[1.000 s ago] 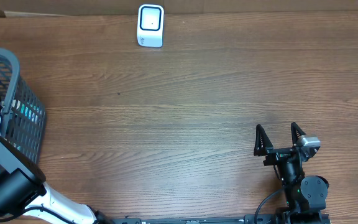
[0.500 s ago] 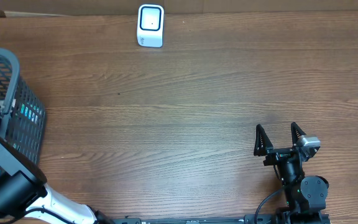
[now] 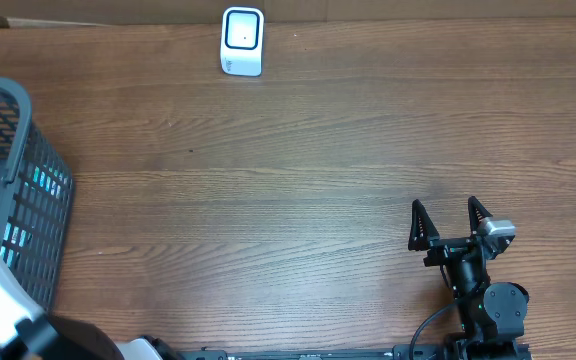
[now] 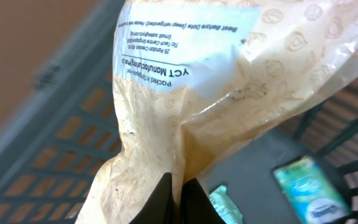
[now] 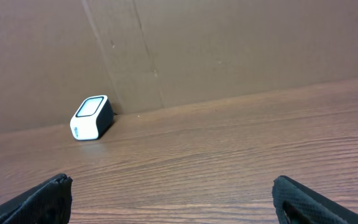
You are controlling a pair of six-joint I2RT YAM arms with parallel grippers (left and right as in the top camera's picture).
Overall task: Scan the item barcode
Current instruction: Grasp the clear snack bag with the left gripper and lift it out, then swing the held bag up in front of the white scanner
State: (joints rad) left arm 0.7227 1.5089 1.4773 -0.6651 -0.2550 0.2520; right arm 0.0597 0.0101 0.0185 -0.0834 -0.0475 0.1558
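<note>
At the far left of the table point(image 3: 318, 170), a grey basket point(image 3: 28, 180) is seen. A crinkled tan bag point(image 4: 185, 106) with a white label is pinched by the fully closed left gripper point(image 4: 178, 198), the basket's walls behind it and a teal packet point(image 4: 303, 186) below. A white scanner point(image 3: 242, 40) is set at the far edge. The right gripper point(image 3: 452, 222) is spread wide, with nothing gripped.

It looked like a pretend shop till. A white box-shaped scanner point(image 3: 242, 41) sat on a brown wooden surface point(image 3: 318, 180) by a brown cardboard wall point(image 5: 229, 43). A grey plastic basket point(image 3: 20, 130) held green packets point(image 4: 306, 186); a crinkly clear plastic bag point(image 4: 185, 93) bore a label.
</note>
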